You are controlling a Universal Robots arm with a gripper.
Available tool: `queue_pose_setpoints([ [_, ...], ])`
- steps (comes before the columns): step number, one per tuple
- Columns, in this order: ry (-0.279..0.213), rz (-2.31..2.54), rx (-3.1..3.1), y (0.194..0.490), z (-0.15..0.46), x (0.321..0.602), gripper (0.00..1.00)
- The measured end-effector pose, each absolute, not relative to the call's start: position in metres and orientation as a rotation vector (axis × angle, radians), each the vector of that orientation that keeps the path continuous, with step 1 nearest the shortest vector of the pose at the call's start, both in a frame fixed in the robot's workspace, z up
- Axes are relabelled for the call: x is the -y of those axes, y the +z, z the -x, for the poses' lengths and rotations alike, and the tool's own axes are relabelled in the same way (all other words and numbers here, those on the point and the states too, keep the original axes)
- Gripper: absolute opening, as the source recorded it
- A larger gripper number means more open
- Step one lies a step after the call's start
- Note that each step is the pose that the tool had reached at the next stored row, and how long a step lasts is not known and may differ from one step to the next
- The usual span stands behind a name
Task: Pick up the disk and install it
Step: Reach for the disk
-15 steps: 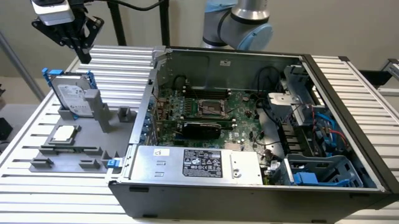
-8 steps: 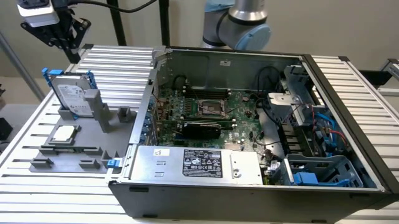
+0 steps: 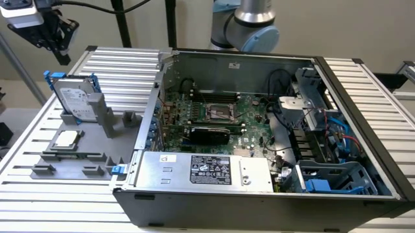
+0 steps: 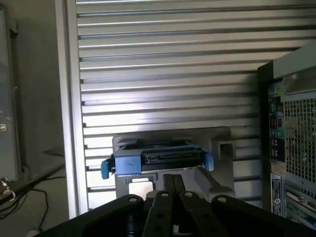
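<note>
on the ribbed tabletop (image 3: 123,63) the disk (image 3: 73,99) stands on edge below my gripper (image 3: 62,57), pinched closed and empty; i'd centre squarely over its blue frame (image 4: 111,165).

Standing here, the flat silver-grey metal disk (image 3: 73,97) looks dull and smooth, with a white papery label (image 3: 77,108) on its face. Its bright blue carrier frame (image 3: 54,76) is plainly smooth plastic. The grey moulded holder block (image 3: 84,156) has a matt plastic look, while the small square silver chip (image 3: 67,139) has a shiny metal lid. The ribbed aluminium slat table (image 3: 123,60) gleams with a soft brushed sheen. The dark grey computer case (image 3: 259,211) is matt painted metal, and the black gripper (image 4: 173,178) is matt as well.
</note>
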State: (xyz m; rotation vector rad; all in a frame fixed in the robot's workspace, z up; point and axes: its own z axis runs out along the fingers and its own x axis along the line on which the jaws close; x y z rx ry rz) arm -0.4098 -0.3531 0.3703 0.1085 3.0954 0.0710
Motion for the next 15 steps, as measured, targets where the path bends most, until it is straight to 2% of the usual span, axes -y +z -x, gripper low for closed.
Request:
queue_pose_setpoints([
  [10, 0.011, -0.106, -3.098, 0.369, 0.436, 0.339, 0.11],
  [15, 0.009, -0.107, -3.109, 0.369, 0.436, 0.339, 0.11],
])
